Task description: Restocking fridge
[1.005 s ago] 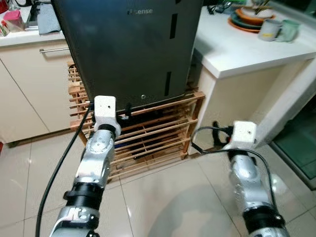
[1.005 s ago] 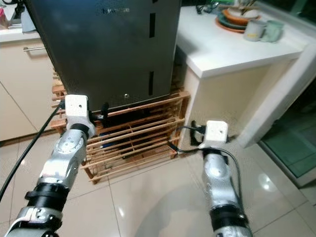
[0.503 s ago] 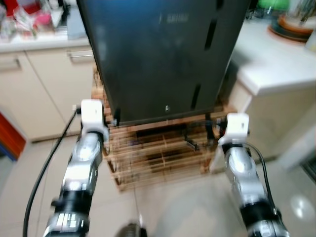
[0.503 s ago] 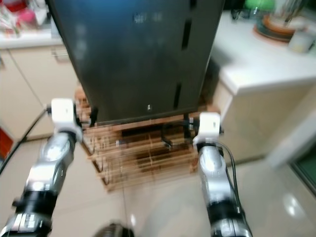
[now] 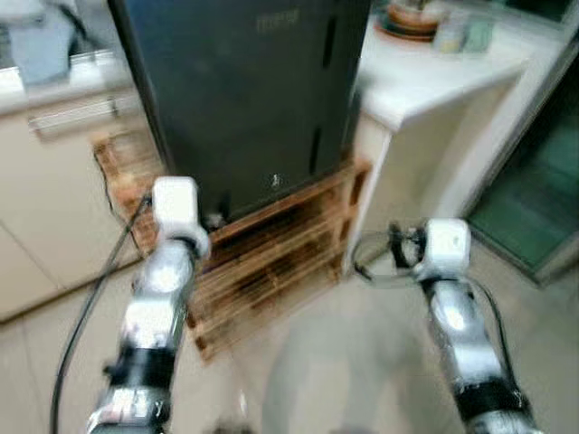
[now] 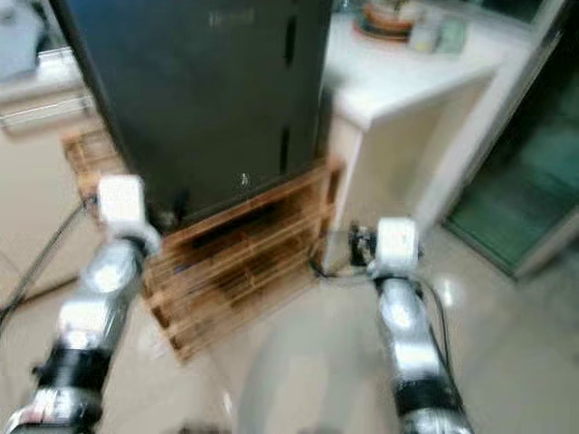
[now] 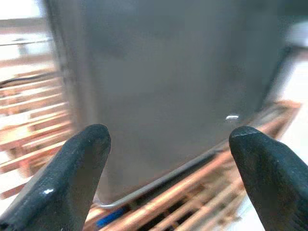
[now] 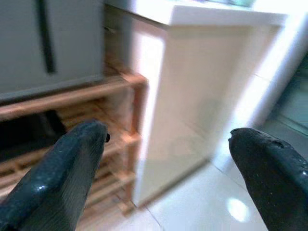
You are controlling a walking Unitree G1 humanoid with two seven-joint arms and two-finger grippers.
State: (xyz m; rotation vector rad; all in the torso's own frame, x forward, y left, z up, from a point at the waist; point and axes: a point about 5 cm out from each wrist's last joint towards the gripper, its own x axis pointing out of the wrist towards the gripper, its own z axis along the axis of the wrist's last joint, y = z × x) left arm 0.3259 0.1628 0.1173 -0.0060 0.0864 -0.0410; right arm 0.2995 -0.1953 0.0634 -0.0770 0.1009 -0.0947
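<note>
Before both arms, the dark fridge (image 5: 240, 90) stands upright on a slatted wooden rack (image 5: 262, 258), door shut, its long axis vertical. Right of the fridge, a white counter (image 5: 425, 77) carries stacked dishes (image 5: 407, 20). Left gripper (image 7: 168, 159) is nearer, close to the fridge's lower front, fingers spread and empty. Right gripper (image 8: 166, 159), likewise spread and empty, faces the counter's side; open floor (image 5: 362, 353) lies in front of the rack.

Silver arms w/ black bands, white box wrists, black cables, left hand (image 7: 166, 178) & right hand (image 8: 166, 175) black-fingered
</note>
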